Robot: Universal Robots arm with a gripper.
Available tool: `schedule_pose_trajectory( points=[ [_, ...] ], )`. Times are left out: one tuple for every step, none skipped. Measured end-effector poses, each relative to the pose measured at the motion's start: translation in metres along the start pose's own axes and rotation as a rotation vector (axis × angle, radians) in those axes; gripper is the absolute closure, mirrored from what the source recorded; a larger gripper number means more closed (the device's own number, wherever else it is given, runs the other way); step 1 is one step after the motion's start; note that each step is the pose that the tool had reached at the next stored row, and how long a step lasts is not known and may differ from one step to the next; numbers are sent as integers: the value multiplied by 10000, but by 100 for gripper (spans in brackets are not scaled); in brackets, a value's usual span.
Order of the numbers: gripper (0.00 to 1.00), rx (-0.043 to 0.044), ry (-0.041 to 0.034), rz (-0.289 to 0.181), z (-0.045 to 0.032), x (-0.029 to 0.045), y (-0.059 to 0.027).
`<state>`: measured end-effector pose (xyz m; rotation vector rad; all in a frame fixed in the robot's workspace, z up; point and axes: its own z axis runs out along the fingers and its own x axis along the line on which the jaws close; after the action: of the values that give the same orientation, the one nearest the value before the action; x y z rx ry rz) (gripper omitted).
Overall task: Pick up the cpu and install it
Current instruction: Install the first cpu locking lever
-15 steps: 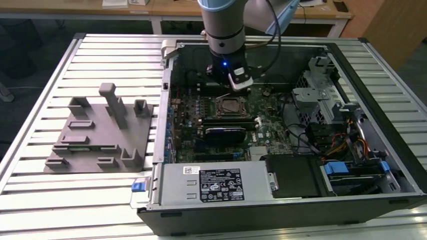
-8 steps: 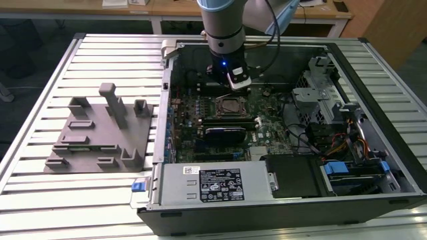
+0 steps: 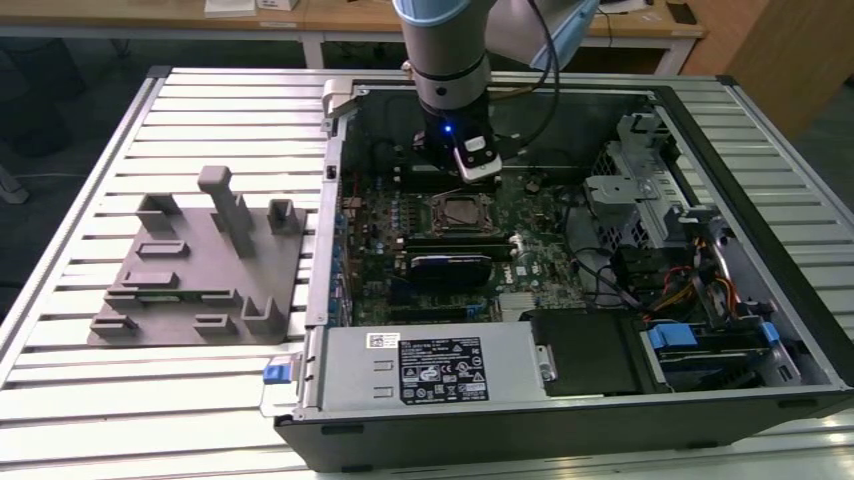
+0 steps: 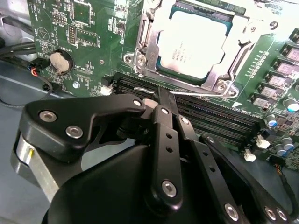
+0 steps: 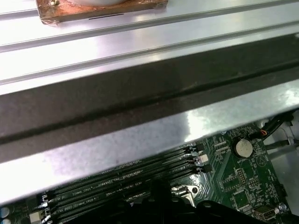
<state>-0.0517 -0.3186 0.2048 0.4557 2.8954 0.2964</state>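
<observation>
The cpu point(image 4: 194, 42), a flat square chip with a silvery-white top, lies inside the metal-framed socket point(image 4: 140, 51) on the green motherboard. In the exterior view the cpu point(image 3: 462, 210) sits in the middle of the open computer case. My gripper point(image 3: 477, 170) hangs just above the board, slightly beyond the socket. In the second wrist view the gripper point(image 4: 162, 95) has its black fingers point(image 4: 163, 135) pressed together with nothing between them. Their tips hover over the memory slots point(image 4: 210, 116) beside the socket, apart from the cpu.
A grey fixture point(image 3: 200, 265) with upright posts stands on the slatted table at the exterior view's left. The case wall point(image 5: 140, 135) rises close by. Cables and drive bays point(image 3: 667, 270) crowd the exterior view's right. A labelled power supply point(image 3: 434, 368) sits at the front.
</observation>
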Motion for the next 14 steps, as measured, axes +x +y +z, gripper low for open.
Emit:
schedule_pose_trajectory(
  points=[
    [89, -1, 0, -4, 1, 0, 0],
    [89, -9, 10, -47, 2, 0, 0],
    [89, -23, 28, -125, 4, 1, 0],
    [89, -36, 42, -194, 6, 1, 0],
    [89, -42, 43, -230, 8, 2, -1],
    [89, -47, 41, -261, 10, 5, -3],
    [89, -53, 35, -284, 13, 9, -5],
    [89, -56, 28, -309, 18, 10, -6],
    [89, -54, 25, -337, 22, 11, -7],
    [89, -48, 22, -366, 25, 11, -8],
    [89, -40, 20, -397, 29, 12, -9],
    [89, -32, 19, -435, 32, 13, -9],
    [89, -26, 17, -466, 34, 15, -11],
    [89, -19, 16, -506, 36, 17, -11]
  ],
)
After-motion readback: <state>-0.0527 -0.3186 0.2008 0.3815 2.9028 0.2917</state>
